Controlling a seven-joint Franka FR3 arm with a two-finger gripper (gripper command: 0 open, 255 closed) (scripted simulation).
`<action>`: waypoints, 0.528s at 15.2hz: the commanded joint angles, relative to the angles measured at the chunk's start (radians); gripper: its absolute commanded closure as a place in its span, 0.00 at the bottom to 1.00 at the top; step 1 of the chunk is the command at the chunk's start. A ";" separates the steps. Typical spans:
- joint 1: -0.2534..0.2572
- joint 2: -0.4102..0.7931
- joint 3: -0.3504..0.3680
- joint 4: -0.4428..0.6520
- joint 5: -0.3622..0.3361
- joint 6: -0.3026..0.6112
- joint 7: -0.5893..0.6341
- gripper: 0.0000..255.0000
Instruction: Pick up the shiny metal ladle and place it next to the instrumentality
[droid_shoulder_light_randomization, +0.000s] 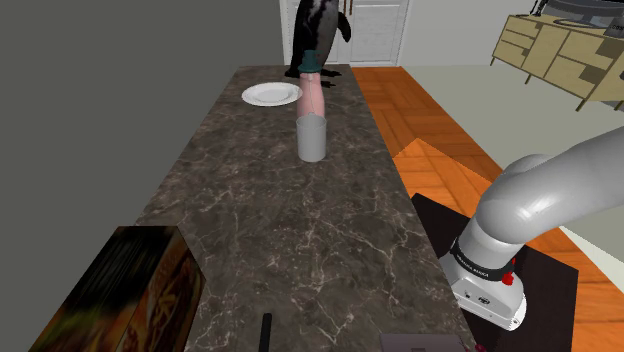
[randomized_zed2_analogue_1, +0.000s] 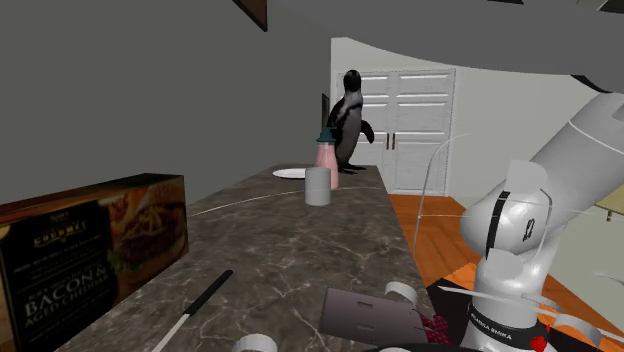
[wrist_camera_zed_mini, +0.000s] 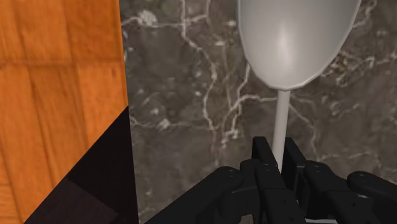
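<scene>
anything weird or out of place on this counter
A penguin figure stands at the far end of the counter, beside the white plate, odd among kitchen things. The pink bottle and grey cup stand upright; nothing looks spilled.

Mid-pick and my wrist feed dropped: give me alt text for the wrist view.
The black two-finger gripper is shut on the thin handle of a pale grey round-bowled ladle, whose bowl extends ahead of the fingertips. Beneath lies a dark veined marble countertop, with orange wooden floor past its edge.

Grey wall (droid_shoulder_light_randomization: 100, 100), orange wood floor (droid_shoulder_light_randomization: 405, 95)
</scene>
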 joint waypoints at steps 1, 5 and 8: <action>0.000 0.000 0.000 0.000 0.000 0.001 0.000 1.00; 0.000 0.000 0.000 0.000 0.000 0.000 0.000 0.00; 0.000 0.000 0.000 0.000 0.000 0.000 0.000 0.00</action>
